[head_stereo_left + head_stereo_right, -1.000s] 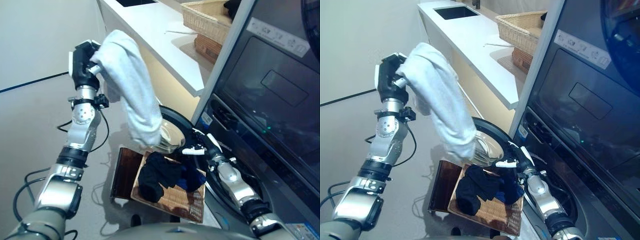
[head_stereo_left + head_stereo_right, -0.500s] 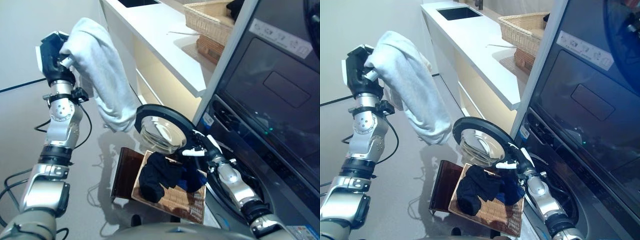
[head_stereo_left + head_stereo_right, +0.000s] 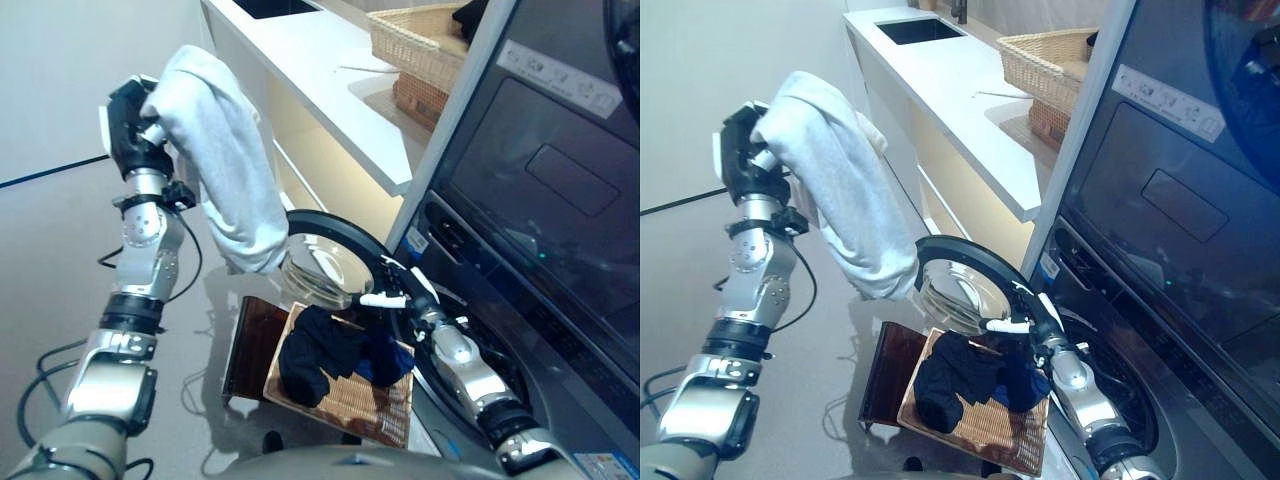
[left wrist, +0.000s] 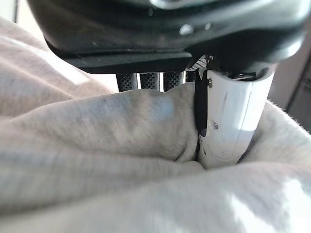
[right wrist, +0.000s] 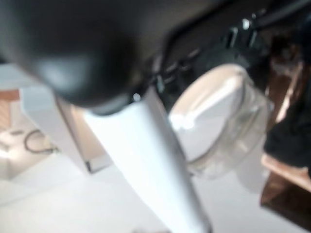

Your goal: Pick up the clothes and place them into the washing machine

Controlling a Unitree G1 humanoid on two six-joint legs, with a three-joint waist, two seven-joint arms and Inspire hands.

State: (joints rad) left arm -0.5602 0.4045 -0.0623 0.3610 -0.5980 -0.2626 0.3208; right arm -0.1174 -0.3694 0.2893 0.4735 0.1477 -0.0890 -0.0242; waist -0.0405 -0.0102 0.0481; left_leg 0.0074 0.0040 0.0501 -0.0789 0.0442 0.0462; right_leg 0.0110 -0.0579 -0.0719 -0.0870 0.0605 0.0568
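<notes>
White towel (image 3: 228, 170) gripped by left robot hand (image 3: 133, 135); right robot hand (image 3: 405, 295) open at door (image 3: 325, 268)

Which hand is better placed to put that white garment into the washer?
Left. The left hand already grips the white garment, which hangs above the open washer door. The right hand is low at the door rim, holding nothing visible.

one white garment (image 3: 228, 160), three wicker baskets (image 3: 420, 35)
</notes>
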